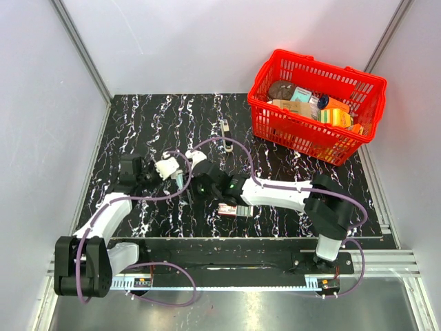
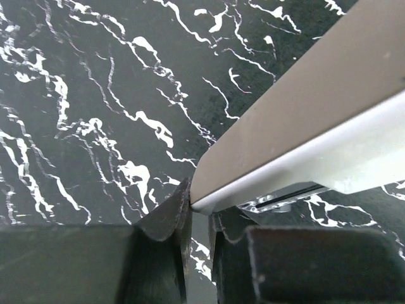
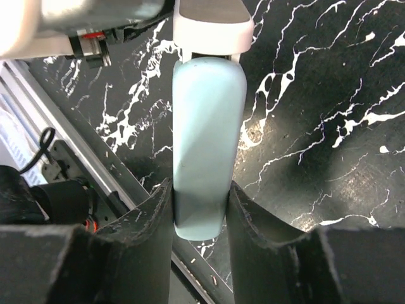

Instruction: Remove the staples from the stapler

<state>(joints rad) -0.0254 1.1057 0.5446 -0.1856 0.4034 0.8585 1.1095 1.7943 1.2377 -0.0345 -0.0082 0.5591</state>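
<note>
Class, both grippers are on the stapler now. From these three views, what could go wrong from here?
1. The left gripper pinches only the thin corner of the stapler's grey metal top; it may slip off under a pull.
2. The right gripper clamps the pale blue body near one end, so opposing pulls might twist it loose.
3. Freed staples could scatter on the white-veined black table and be hard to spot.

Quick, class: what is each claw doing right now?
Left claw: closed on the grey end of the stapler.
Right claw: closed on its pale blue body.
</note>
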